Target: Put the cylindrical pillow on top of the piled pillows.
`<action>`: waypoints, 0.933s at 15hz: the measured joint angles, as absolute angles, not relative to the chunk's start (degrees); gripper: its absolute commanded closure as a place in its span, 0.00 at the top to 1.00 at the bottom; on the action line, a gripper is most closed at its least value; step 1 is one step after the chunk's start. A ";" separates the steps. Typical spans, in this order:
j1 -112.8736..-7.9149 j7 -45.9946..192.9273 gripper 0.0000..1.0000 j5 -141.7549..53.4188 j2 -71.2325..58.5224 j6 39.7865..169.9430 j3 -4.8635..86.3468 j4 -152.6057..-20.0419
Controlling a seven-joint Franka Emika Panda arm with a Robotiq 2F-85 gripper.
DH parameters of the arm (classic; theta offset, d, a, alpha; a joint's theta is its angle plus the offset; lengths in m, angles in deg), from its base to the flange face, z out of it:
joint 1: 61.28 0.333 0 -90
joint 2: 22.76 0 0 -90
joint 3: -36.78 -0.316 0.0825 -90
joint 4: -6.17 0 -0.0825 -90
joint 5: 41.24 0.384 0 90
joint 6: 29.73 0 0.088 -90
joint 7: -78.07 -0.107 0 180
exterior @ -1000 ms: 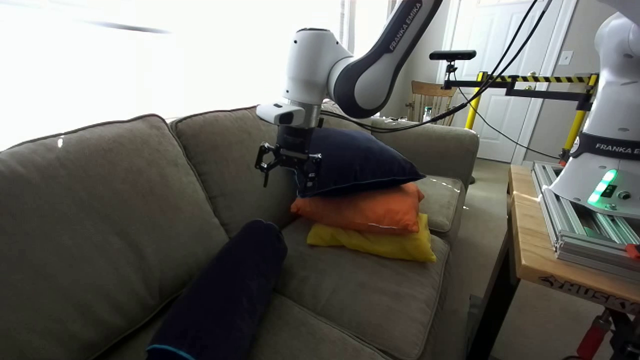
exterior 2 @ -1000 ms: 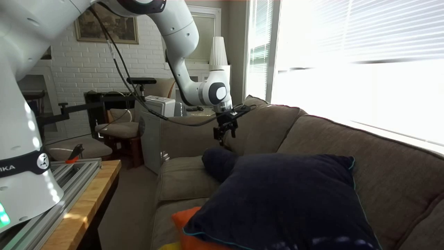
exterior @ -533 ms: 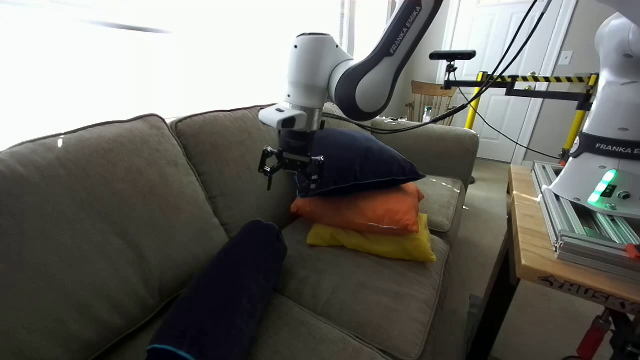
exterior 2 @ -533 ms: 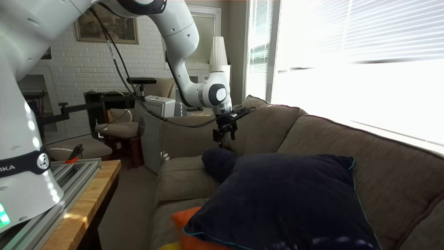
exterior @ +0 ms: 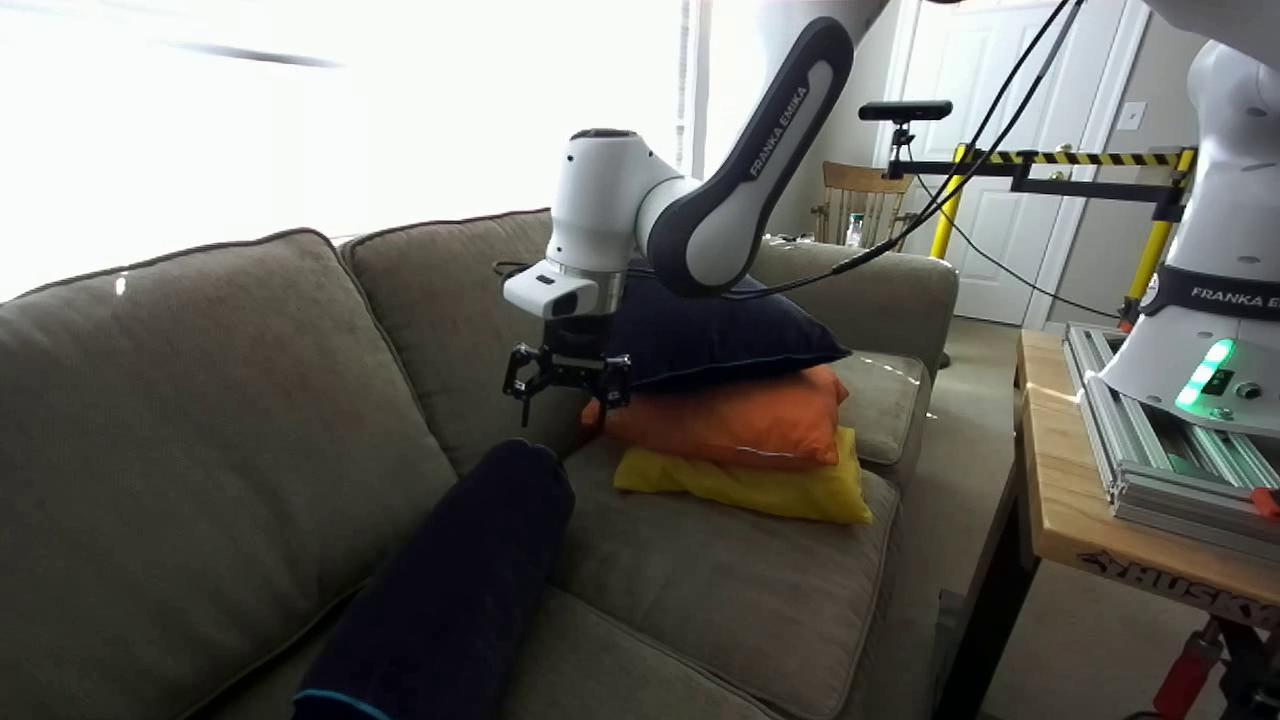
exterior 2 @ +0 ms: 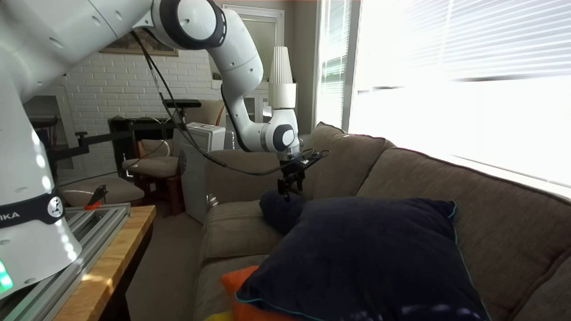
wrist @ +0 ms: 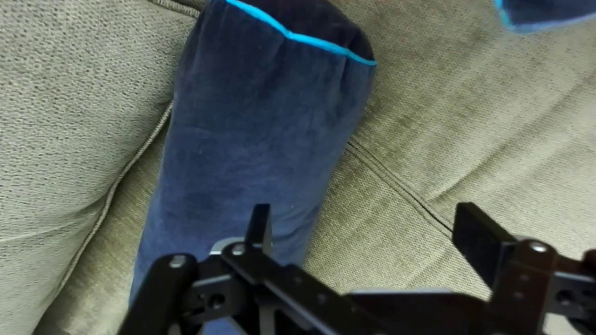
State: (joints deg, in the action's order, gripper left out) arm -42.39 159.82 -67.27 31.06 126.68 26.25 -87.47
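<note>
While its fingers (wrist: 259,228) stand well apart, released, the hand (exterior: 564,412) hangs above the cylindrical pillow (exterior: 445,590). In the wrist view one finger shows over the pillow's dark navy fabric, the other over the upholstery to its side. The cylindrical pillow lies on the sofa's seat surface (exterior: 740,590), just beside a grey-brown back cushion (exterior: 200,450) and across a seam (wrist: 405,188); bright blue piping (wrist: 321,43) crosses it near the end toward the piled pillows (exterior: 700,412). Those stand near it on the same surface: a yellow cushion (exterior: 750,485) at the bottom, an orange cushion (exterior: 735,425) between, and a navy square cushion (exterior: 735,340) on top, tilted. In an exterior view that navy square cushion (exterior 2: 366,258) hides much of the cylindrical pillow. The arm (exterior: 600,205) extends from its base (exterior: 1170,330) on a wooden bench (exterior: 1060,470), black cables (exterior: 865,255) hanging alongside.
</note>
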 measured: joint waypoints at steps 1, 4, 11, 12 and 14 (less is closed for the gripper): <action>-42.04 160.59 1.00 -67.28 32.77 126.68 26.26 -85.51; -40.89 162.40 1.00 -67.28 37.62 126.57 26.54 -79.19; -39.39 162.38 1.00 -66.82 47.68 124.23 28.56 -63.96; -39.40 162.38 1.00 -66.42 49.00 122.56 28.32 -61.95; -39.35 162.38 1.00 -65.39 51.63 118.60 27.66 -57.74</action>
State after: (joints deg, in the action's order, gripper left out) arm -39.35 162.38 -65.39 51.63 118.60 27.66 -57.74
